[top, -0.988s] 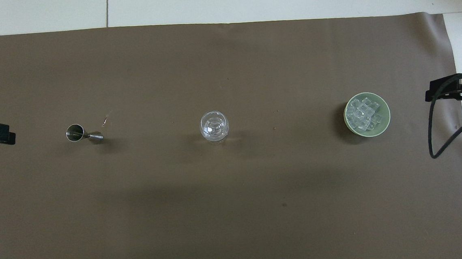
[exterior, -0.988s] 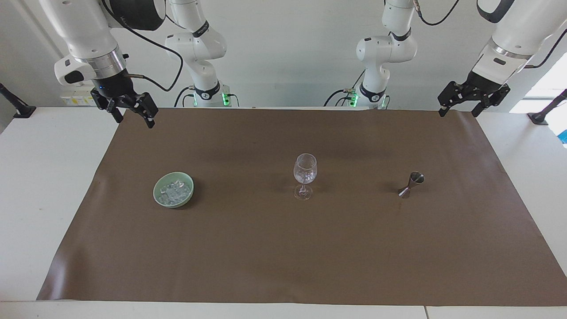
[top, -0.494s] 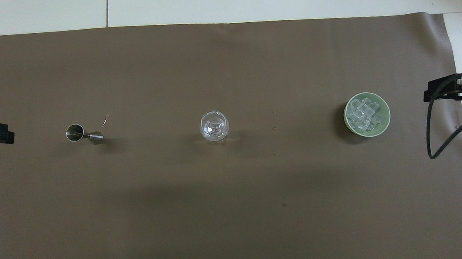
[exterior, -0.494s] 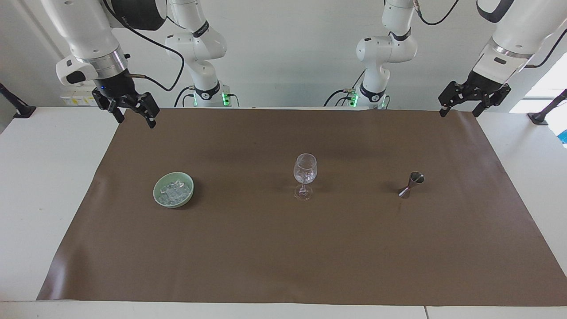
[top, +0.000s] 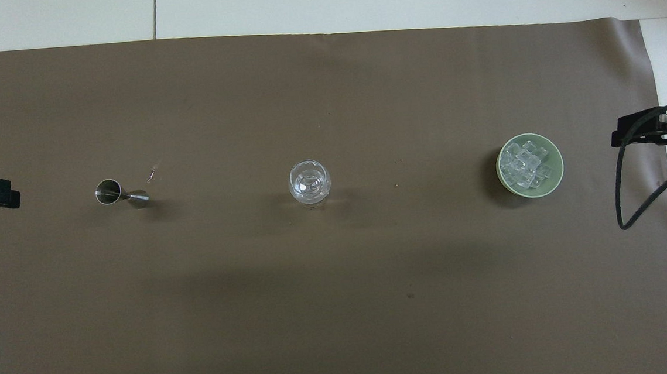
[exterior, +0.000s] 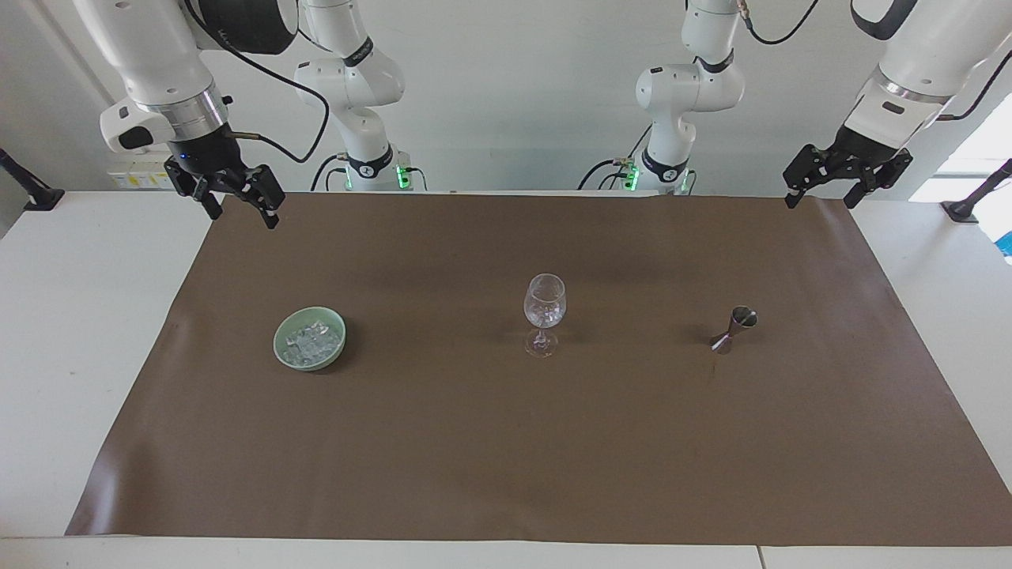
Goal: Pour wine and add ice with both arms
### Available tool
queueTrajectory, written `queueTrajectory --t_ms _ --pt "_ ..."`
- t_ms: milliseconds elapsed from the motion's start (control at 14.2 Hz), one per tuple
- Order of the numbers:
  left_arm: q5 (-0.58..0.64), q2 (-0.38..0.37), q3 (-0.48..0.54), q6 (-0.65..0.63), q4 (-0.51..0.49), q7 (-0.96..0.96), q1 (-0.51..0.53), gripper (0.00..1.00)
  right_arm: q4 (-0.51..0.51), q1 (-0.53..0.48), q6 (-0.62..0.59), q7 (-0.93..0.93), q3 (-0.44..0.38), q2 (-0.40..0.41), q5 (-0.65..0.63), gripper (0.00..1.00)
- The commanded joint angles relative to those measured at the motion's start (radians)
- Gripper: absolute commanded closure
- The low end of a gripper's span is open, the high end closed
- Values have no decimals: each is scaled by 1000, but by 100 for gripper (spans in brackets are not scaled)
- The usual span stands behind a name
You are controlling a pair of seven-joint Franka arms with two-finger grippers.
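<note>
Glassy ice (exterior: 311, 341) in green bowl (exterior: 286, 355) at the right arm's end; right gripper (exterior: 234, 207) probably nearest — spread, empty; left gripper (exterior: 819, 197) spread, empty.

Over the past second the right gripper (exterior: 237, 207) holds still, while the left gripper (exterior: 818, 194) stays put too, both empty-fingered and spread

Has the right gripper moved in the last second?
No. In the facing view the right gripper has stayed in place, judged against the brown mat's corner under it.
</note>
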Motion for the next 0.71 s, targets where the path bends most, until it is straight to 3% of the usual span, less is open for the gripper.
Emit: queueTrajectory --t_ms 0,635 --pt "20 -29 2 26 -42 13 -1 0 -28 -4 -4 -13 3 -26 23 0" --pt "20 -29 0 26 -42 13 -2 0 -5 -6 -20 -10 2 -37 6 0"
